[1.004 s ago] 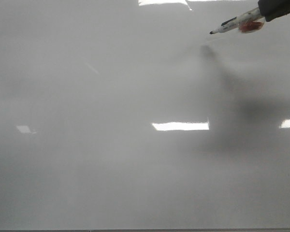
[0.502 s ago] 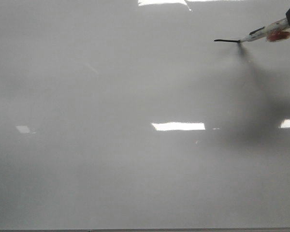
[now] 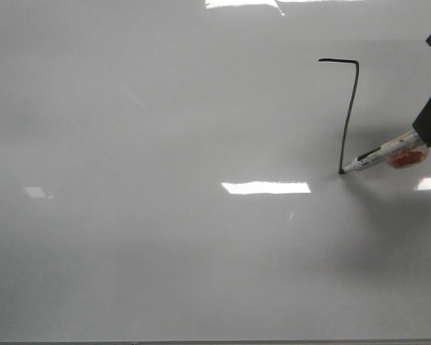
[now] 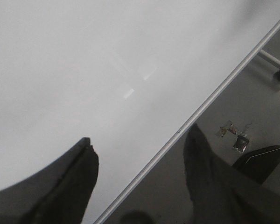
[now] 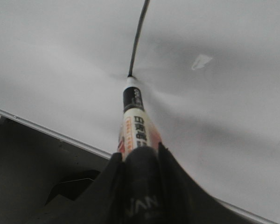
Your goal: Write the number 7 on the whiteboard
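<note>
The large, glossy, pale grey-white whiteboard (image 3: pixel 165 273) fills the front view, its near edge running along the bottom of that view with a thin metal frame strip. The near part of the board carries no marks, only soft grey shading and, further in, bright rectangular reflections of ceiling lights.

The left gripper (image 4: pixel 140 186) shows only in its wrist view: two dark fingers (image 4: pixel 70 186) stand well apart with nothing between them, hanging over the board's metal-framed edge, one finger above the white surface and the other above the dark floor beyond the edge.

Toward the right edge of the board, about midway between near and far edges, the right gripper (image 5: pixel 139 163) comes in from the right side, its dark fingers closed on the barrel of a white marker pen with black and red-orange label printing (image 3: pixel 377 156). The pen slants down to the left, and its black tip touches the board at the lower end of the drawn line.

That line is the number 7 (image 3: pixel 350 115), a thin black marker stroke. Its long, slightly curved downstroke rises from the pen tip toward the far edge, then turns at a sharp corner into a short horizontal bar pointing left, in the far right part of the board. A dim shadow lies on the board beside the pen.
</note>
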